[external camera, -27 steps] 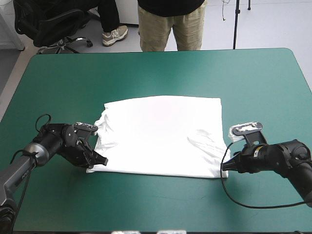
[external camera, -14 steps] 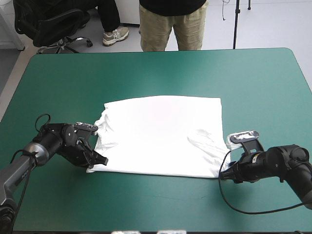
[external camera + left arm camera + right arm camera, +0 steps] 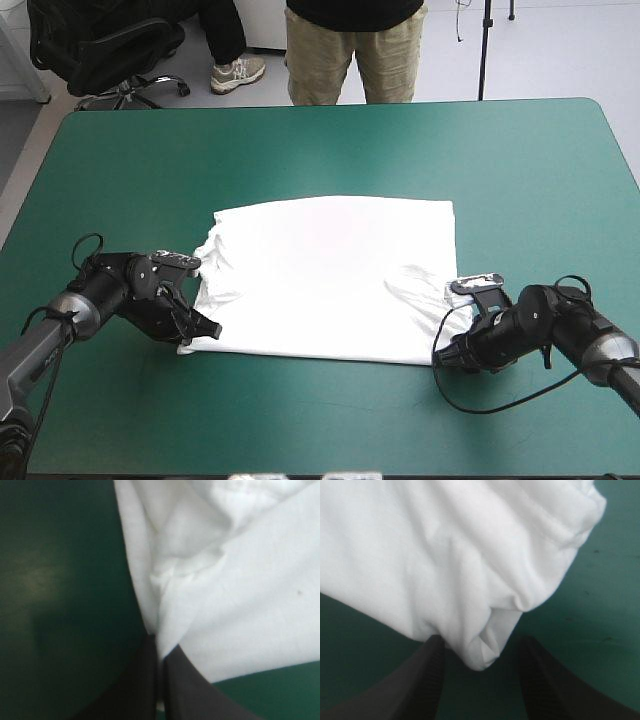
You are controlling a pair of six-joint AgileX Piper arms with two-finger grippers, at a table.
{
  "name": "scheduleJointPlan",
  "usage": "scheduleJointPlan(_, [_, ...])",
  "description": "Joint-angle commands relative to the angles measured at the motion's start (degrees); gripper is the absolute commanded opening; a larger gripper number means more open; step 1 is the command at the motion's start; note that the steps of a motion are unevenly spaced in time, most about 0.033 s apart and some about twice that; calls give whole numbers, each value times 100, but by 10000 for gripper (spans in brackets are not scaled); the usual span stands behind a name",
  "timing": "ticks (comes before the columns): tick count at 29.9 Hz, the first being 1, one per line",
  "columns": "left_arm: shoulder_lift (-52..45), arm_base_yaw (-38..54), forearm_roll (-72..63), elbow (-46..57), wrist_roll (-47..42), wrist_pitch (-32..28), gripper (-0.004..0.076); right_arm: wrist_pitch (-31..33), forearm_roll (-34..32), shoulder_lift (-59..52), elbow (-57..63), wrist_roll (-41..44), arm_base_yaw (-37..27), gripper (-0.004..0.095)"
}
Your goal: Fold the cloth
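The white T-shirt [image 3: 330,275] lies spread flat mid-table on the teal-green cover [image 3: 320,150], light and limp, so its near corners seem the best holds: the left gripper [image 3: 207,331] pinches one, while the right gripper [image 3: 445,358] stands open astride the other.

A rumpled corner of the white T-shirt [image 3: 445,555] lies between the two black fingers [image 3: 420,680] of the right gripper [image 3: 480,642], which stand apart on either side of it, above the desk's teal-green cover [image 3: 600,645].
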Motion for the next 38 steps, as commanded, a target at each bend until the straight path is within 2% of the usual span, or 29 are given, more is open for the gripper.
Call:
scheduleJointPlan(1, [30, -42, -353, 29, 0, -16, -18, 149, 204, 152, -97, -391, -29, 321])
scheduleJointPlan(5, [16, -42, -353, 29, 27, -105, -17, 215, 426, 145, -97, -773, -29, 9])
scheduleJointPlan(6, [1, -42, -353, 29, 27, -105, -17, 215, 439, 116, -97, -781, -29, -12])
scheduleJointPlan(14, [-501, -42, -241, 29, 15, -203, -18, 100, 253, -512, -97, -520, -29, -15])
scheduleJointPlan(17, [-741, -42, -241, 6, 15, -79, -18, 320, 264, -843, -97, -442, -29, -15])
scheduleJointPlan(23, [-1268, -42, -182, -299, 15, 607, -18, 849, 217, -1491, -121, -210, -29, -15])
scheduleJointPlan(28, [-1499, -42, -113, -729, 15, 872, -18, 1348, -151, -1935, -561, 226, -29, -17])
scheduleJointPlan(33, [-1405, -35, 13, -1185, -80, 581, -18, 1501, -894, -1911, -1386, 514, -65, -17])
scheduleJointPlan(38, [-997, -35, 13, -1704, -160, 163, -18, 1310, -1059, -1446, -2031, 353, -275, -18])
